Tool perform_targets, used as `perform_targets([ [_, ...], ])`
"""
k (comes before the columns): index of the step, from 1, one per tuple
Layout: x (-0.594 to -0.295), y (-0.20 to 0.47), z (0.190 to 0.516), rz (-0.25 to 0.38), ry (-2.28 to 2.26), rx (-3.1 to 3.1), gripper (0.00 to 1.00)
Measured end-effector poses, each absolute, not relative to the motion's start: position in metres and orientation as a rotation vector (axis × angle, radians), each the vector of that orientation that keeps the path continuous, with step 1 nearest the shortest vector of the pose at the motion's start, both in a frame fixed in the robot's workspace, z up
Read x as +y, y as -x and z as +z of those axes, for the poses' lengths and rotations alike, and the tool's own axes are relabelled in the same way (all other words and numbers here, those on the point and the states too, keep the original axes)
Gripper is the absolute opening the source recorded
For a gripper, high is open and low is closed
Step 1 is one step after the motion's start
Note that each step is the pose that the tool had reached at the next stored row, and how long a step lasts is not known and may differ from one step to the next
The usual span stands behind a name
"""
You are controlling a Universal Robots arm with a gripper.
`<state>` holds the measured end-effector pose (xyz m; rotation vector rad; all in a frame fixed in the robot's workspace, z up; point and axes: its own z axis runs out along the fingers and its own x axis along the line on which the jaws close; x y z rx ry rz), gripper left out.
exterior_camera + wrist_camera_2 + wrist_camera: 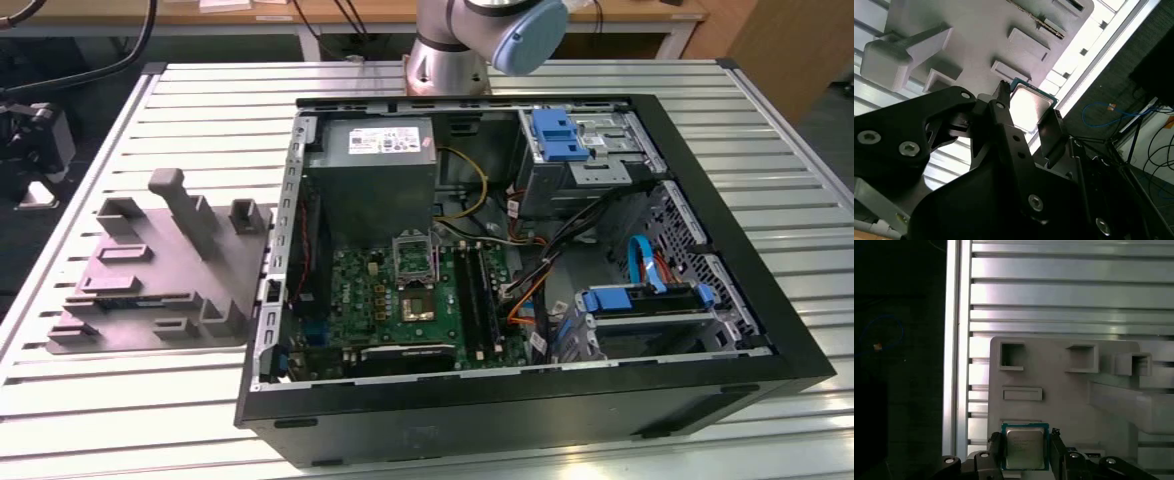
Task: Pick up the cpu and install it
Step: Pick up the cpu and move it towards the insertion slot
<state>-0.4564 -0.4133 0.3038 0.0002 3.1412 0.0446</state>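
The cpu point(1026, 447), a small square chip with a silvery top and teal rim, sits between my gripper's point(1027, 452) two black fingers over the grey fixture plate point(1064, 395). The fingers press against its two opposite edges, so the gripper is shut on it. In the second wrist view the cpu point(1029, 106) shines between the same fingertips point(1002, 95), just off the fixture plate point(979, 45). The chip is lifted clear of its recess. In the exterior view, the green motherboard point(360, 300) lies inside the open computer case, its metal-framed socket point(416, 300) uncovered.
The black computer case point(747, 330) lies open on the slatted aluminium table point(200, 120), with a grey power supply box point(380, 170), loose cables and blue drive brackets point(558, 135) inside. The grey fixture plate point(160, 270) with upright posts lies at the exterior view's left. The table's edge point(951, 340) runs beside the fixture.
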Motion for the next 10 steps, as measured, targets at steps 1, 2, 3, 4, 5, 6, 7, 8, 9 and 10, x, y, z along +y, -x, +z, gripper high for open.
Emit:
perform_targets([
  [1, -0.4133, 0.4564, 0.3174, 0.045, 0.0, 3.141, 0.47],
  [2, -0.4132, 0.4564, 0.3178, 0.045, 0.0, 3.141, 0.47],
  [3, -0.4133, 0.4564, 0.3182, 0.045, 0.0, 3.141, 0.47],
  [4, -0.4133, 0.4564, 0.3186, 0.045, 0.0, 3.141, 0.47],
  [5, -0.4133, 0.4564, 0.319, 0.045, 0.0, 3.141, 0.47],
  [6, -0.4133, 0.4564, 0.3194, 0.045, 0.0, 3.141, 0.47],
  [7, -0.4133, 0.4564, 0.3197, 0.045, 0.0, 3.141, 0.47],
  [8, -0.4133, 0.4564, 0.3201, 0.045, 0.0, 3.141, 0.47],
  [9, -0.4133, 0.4564, 0.3204, 0.045, 0.0, 3.141, 0.47],
  [10, -0.4133, 0.4564, 0.3209, 0.045, 0.0, 3.141, 0.47],
])
